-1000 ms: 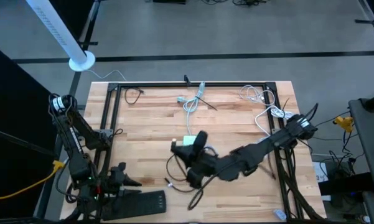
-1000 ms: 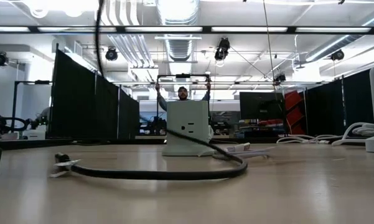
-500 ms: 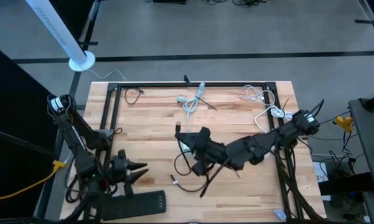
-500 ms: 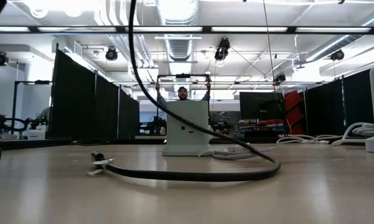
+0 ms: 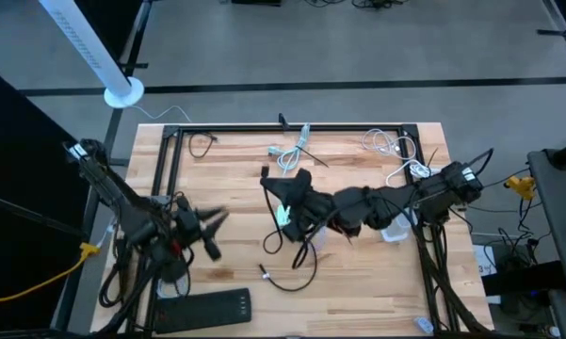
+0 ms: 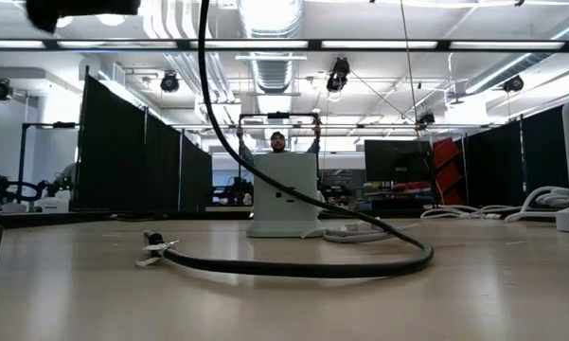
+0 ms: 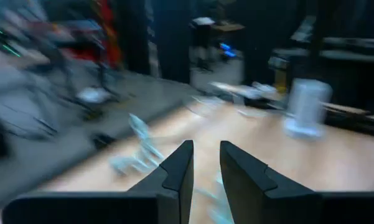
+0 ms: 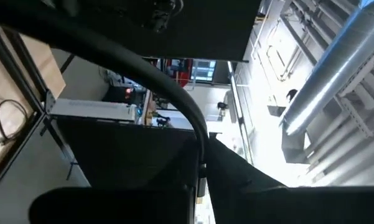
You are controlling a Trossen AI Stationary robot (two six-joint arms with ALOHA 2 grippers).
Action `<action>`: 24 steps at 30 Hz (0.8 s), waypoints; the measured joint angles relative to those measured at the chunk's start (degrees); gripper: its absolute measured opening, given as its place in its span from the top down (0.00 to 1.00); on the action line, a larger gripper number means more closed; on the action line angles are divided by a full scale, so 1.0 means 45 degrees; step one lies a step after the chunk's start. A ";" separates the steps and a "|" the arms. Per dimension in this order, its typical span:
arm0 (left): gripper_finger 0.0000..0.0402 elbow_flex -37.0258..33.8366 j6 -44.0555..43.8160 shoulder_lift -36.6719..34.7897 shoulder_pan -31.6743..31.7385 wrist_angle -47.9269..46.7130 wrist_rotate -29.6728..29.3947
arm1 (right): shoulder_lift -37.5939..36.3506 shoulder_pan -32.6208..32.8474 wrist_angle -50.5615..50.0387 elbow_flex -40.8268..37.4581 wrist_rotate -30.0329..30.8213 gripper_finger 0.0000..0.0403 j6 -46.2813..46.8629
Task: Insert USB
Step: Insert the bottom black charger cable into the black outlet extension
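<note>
A black USB cable lies in a loop on the wooden table. One plug end, which carries a white tag, rests on the tabletop. A white socket block stands upright behind the loop, near the table's middle. My right gripper hovers above that block, shut on the cable. My left gripper is at the table's left, level and clear of the wood. Its fingers stand a little apart with nothing between them. My right gripper pinches the black cable between its two fingers at its other end, right by the plug there. The fingers point about level. The cable hangs below the hold, runs slack past the socket block, and loops on the table.
White cables and a small black cord lie along the far edge. A black flat device sits at the near left. A black metal frame borders the table. A white object lies under my right arm. A person stands far behind.
My right gripper has risen and gone toward the far edge while rolling, taking the cable along. The hanging part has come up higher, and the loop and tagged end have slid along the table. My left gripper has swung from the near-left corner toward the table's middle and risen.
</note>
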 joint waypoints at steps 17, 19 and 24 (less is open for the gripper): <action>0.84 0.0442 1.7638 -0.3430 0.5178 0.7659 0.7871 | -0.0296 -0.1544 -0.0302 0.0000 -0.4426 0.99 0.9162; 0.84 0.0442 1.7556 -0.3492 0.5173 0.7808 0.7891 | -0.0371 -0.1549 -0.0370 0.0000 -0.4511 0.99 1.0108; 0.84 0.0432 1.6291 -0.3770 0.4643 0.7795 0.7900 | -0.0519 -0.1612 -0.1186 0.0005 -0.5605 0.99 1.3323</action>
